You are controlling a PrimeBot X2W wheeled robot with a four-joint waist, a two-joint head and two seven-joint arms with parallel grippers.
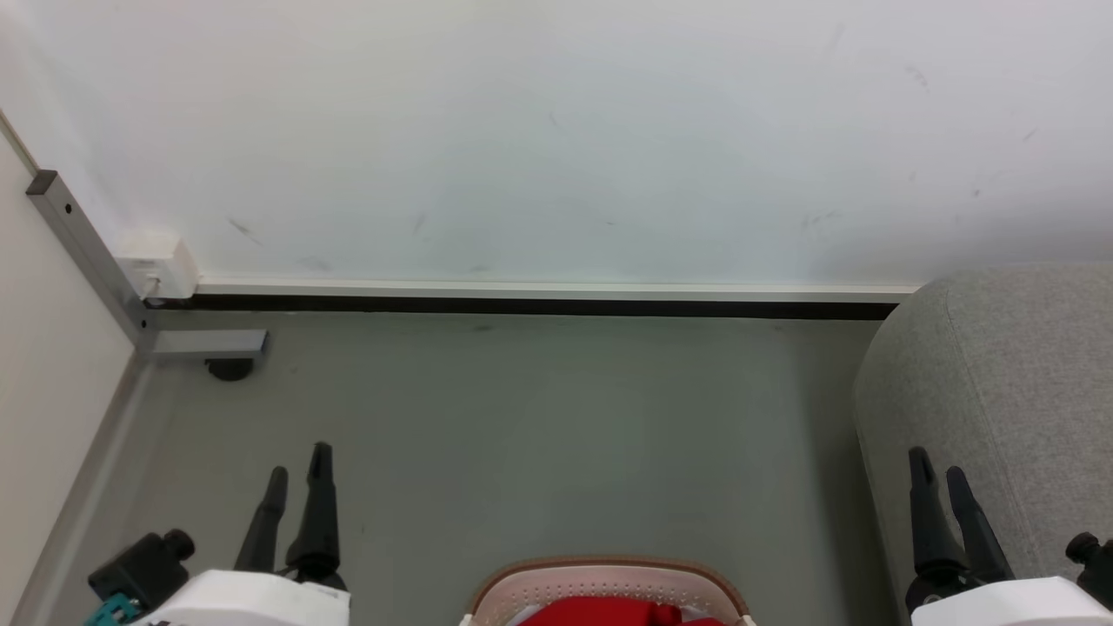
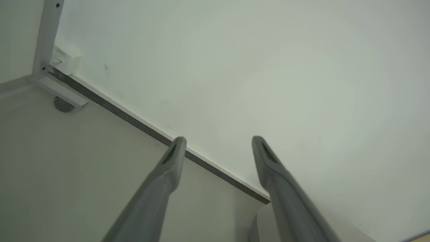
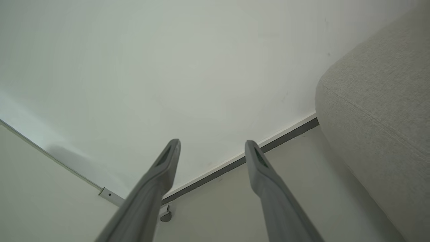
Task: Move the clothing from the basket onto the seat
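Observation:
Red clothing [image 1: 619, 615] lies in the white basket [image 1: 609, 582] with a tan rim, at the bottom middle of the head view. The light grey seat [image 1: 1000, 409] rises at the right edge, and its rounded side [image 3: 379, 111] shows in the right wrist view. My left gripper [image 1: 300, 465] hangs open at the lower left, left of the basket, holding nothing. Its fingers [image 2: 168, 168] stand well apart against the wall. At the lower right my right gripper [image 1: 937, 465] is open and empty, just in front of the seat. Its fingers [image 3: 164, 168] are spread too.
A white wall [image 1: 556, 139] with a dark skirting strip [image 1: 522, 304] closes the far side. A grey metal frame leg [image 1: 87, 252] with a round foot [image 1: 230, 369] stands at the far left. Grey floor [image 1: 522, 435] stretches between the basket and the wall.

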